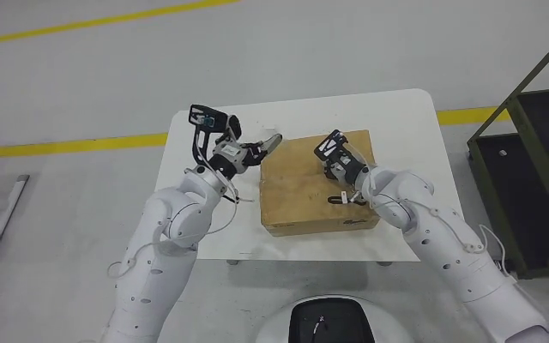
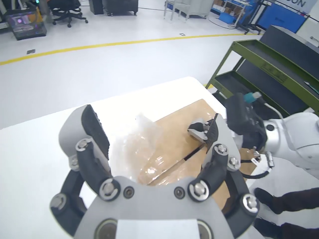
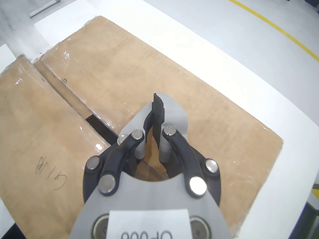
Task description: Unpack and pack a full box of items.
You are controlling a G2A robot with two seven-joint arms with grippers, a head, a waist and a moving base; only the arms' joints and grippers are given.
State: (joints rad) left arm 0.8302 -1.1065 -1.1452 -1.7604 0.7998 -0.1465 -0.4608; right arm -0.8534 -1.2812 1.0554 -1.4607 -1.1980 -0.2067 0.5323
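Note:
A closed cardboard box (image 1: 317, 193) lies on the white table (image 1: 395, 111), its top flaps (image 3: 104, 70) lying down with an open gap between them and clear tape along their edges. A crumpled end of clear tape (image 2: 147, 129) stands up at the box's far left corner. My left gripper (image 1: 268, 143) hangs open at that corner, its fingers (image 2: 96, 128) spread either side of the loose tape without touching it. My right gripper (image 3: 156, 108) is shut on nothing, just above the box top near the far end of the gap (image 3: 74, 103). It also shows in the left wrist view as the right gripper (image 2: 199, 128).
A green metal cart (image 1: 515, 163) with black shelves stands off the table's right side. Bare tabletop (image 2: 37, 150) lies left of the box and behind it. Yellow floor lines (image 1: 77, 144) run past the table.

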